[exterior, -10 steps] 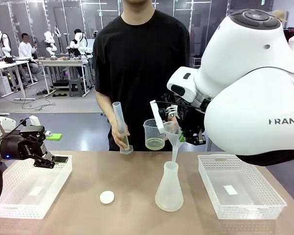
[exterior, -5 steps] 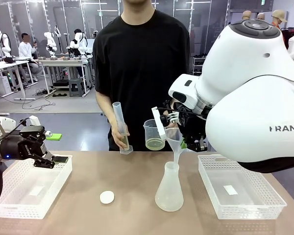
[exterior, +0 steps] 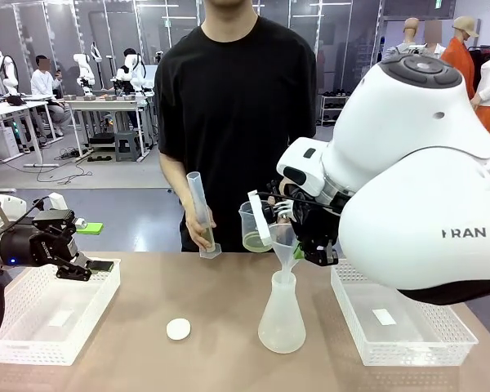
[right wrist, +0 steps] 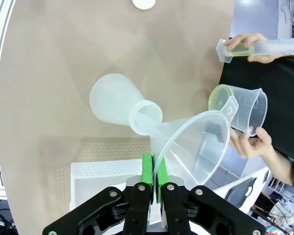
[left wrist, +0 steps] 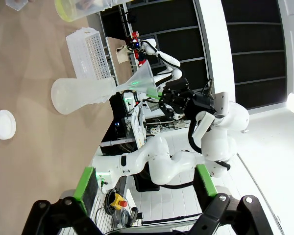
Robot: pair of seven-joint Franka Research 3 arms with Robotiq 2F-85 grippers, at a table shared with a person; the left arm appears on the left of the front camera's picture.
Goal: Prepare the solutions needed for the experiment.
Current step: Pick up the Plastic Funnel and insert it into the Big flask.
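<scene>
Solutions [exterior: 257, 240] are not in the flask [exterior: 282, 314] yet. The pale yellow liquid lies shallow in the beaker [exterior: 256, 222] and in the bottom of the cylinder [exterior: 201, 211]. The person holds both above the far edge of the table, the beaker just beside the funnel [exterior: 284, 237].

The right gripper [right wrist: 152, 169] is clamped on the rim of the funnel, with the thin wall between its green pads. The funnel is tilted, and its stem reaches the mouth of the flask and seems to enter it. The left gripper [exterior: 94, 268] has its jaws apart, holds nothing and hangs over the left tray [exterior: 33, 343].

I see several risks:
- The grip is only on a small piece of the rim. When liquid falls in, the funnel can turn between the pads and the stem can leave the mouth, so the liquid goes on the table.
- Because of the tilt, one side of the funnel is lower. A fast pour can run over this side.
- The flask stands free and looks light. A small sideways move of the arm can push its neck through the stem and tip it.
- The beaker and the hand [right wrist: 252, 144] are very near the gripper, so a bump is possible when the person pours.

The cap [exterior: 178, 329] lies apart and is not in danger.
</scene>
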